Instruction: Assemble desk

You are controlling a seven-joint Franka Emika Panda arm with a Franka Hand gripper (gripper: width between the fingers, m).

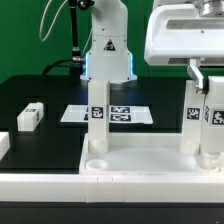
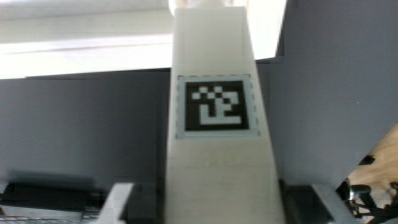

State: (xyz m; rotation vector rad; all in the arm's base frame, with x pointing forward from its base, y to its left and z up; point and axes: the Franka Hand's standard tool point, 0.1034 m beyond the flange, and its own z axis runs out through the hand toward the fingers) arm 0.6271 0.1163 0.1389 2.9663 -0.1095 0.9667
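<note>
The white tabletop panel (image 1: 150,165) lies rim up at the front of the exterior view. One white tagged leg (image 1: 97,115) stands upright in its left corner. My gripper (image 1: 205,85) comes down from the upper right and is shut on another upright tagged leg (image 1: 212,125), whose lower end sits at the panel's right corner socket. In the wrist view this leg (image 2: 217,110) fills the middle with its tag facing the camera, and my fingers (image 2: 135,202) press on both its sides; my gripper (image 2: 214,208) is closed around it.
A loose tagged leg (image 1: 30,117) lies on the black table at the exterior view's left, with another white part (image 1: 3,146) at the left edge. The marker board (image 1: 125,113) lies behind the panel. The robot base (image 1: 108,50) stands at the back.
</note>
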